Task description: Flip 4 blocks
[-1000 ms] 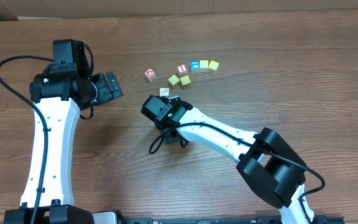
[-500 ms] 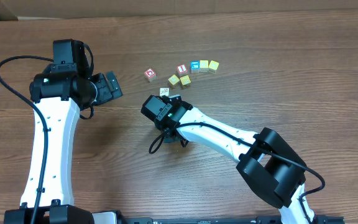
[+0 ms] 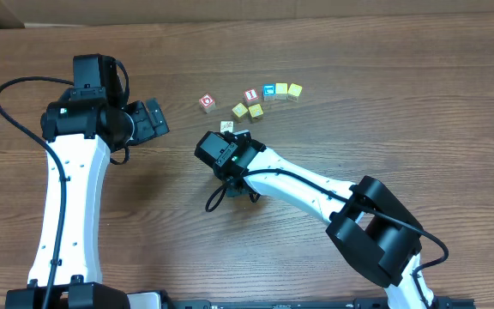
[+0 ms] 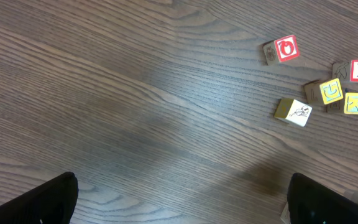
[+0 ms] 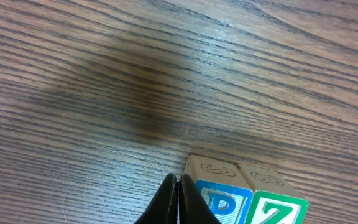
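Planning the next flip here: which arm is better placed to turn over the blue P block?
Right. The right gripper, shut, has its tips at the edge of the blue P block; the left gripper hangs open, well off to the side.

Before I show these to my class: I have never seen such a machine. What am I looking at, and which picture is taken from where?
These are two robot arms at a wooden table. One picture looks down from above; the other two come from cameras on the wrists, each showing its own fingers. The left gripper stands open and empty, its dark fingers in its view's bottom corners. The right gripper is shut, holding nothing, its tip beside a blue "P" cube and a green "Z" cube. Small cubes lie clustered on the table, among them a red "O" cube and a whitish cube.
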